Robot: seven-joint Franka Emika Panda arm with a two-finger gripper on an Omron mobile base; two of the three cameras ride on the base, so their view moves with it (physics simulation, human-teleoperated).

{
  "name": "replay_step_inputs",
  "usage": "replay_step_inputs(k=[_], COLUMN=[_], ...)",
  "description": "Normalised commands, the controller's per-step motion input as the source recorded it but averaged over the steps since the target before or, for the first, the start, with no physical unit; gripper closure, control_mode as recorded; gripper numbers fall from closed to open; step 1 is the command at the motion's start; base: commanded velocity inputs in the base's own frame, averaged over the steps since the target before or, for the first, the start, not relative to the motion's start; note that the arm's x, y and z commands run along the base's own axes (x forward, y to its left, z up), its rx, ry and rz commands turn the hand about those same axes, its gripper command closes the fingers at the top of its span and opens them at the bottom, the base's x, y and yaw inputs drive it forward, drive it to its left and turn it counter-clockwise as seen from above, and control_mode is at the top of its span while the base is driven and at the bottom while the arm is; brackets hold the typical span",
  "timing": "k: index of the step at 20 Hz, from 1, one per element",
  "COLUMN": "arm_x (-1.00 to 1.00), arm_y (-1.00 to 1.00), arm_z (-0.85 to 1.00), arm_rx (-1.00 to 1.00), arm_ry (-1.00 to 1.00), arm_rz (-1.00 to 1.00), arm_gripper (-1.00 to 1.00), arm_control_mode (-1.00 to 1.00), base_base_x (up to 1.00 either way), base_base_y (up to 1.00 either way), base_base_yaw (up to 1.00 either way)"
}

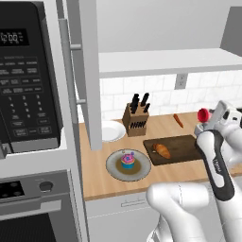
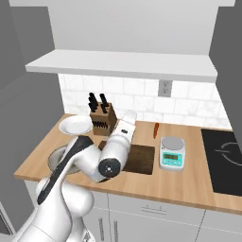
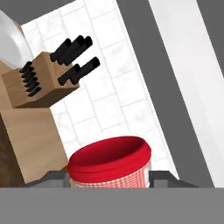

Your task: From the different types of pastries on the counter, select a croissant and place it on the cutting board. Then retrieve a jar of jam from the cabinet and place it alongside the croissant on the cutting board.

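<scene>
With my gripper [image 3: 109, 178] clamped on the small red-lidded jam jar [image 3: 110, 162], held above the right end of the dark brown wooden cutting board [image 1: 182, 147], I should lower it upright just right of the golden-brown croissant [image 1: 161, 151] lying there.

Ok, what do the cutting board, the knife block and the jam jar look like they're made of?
Cutting board: dark brown, matt, looks like wood. Knife block: lighter tan wood by its colour, with black, probably plastic handles. Jam jar: glossy red lid, plastic or painted metal; the body under it shows a red-checked pattern, material unclear.
</scene>
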Motion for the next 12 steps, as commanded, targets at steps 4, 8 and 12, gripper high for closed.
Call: replay_step_inputs(k=[4,8,12], arm_x=[0.33,0.02,0.00], arm_y=[-0.02,0.00,0.00], arm_z=[-0.09,-0.21,-0.15], arm_rx=[0.00,0.09,0.25], arm_ry=[0.36,0.23,0.15], arm_rz=[0.13,0.06,0.00], arm_gripper=[1.00,1.00,1.00], arm_control_mode=[-1.00,-1.00,-1.00], base_base_x=[0.00,0.00,0.00], base_base_y=[0.00,0.00,0.00], base_base_yaw=[0.00,0.00,0.00])
